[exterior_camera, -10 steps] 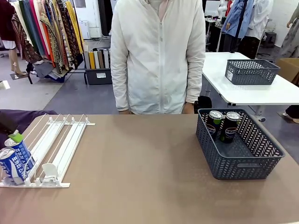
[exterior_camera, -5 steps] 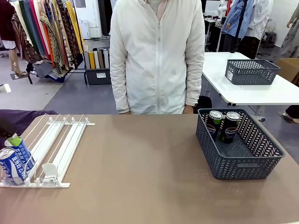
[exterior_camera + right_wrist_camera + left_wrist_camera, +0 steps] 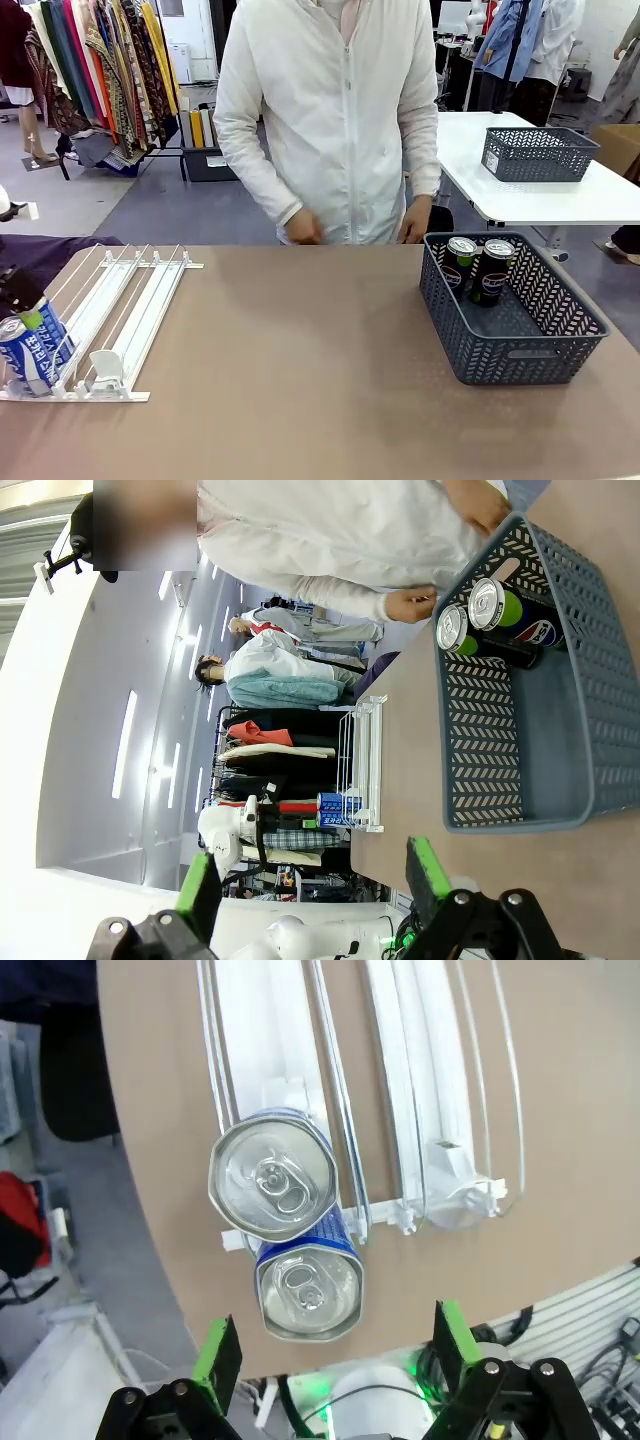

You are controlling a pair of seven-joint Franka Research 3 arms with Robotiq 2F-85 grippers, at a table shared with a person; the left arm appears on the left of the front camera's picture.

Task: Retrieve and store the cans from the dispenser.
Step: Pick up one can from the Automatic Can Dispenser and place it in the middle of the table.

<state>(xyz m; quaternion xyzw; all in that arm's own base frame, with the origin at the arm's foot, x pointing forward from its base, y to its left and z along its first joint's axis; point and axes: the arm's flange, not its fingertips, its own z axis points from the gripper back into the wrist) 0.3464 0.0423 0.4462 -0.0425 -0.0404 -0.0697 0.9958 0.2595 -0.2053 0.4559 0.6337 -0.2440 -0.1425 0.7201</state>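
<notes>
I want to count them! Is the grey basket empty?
Not empty. Two black cans stand upright in the basket, near its far end.

Brown table (image 3: pixel 300 380) with two loads
A white wire dispenser (image 3: pixel 130 310) lies at its left edge; a dark grey lattice basket (image 3: pixel 520 350) stands well apart, at the right.

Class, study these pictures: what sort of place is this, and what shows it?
Probably a shop-style robot test space: full clothes rails behind the person, a wire can dispenser on the table, and a grey basket of cans.
</notes>
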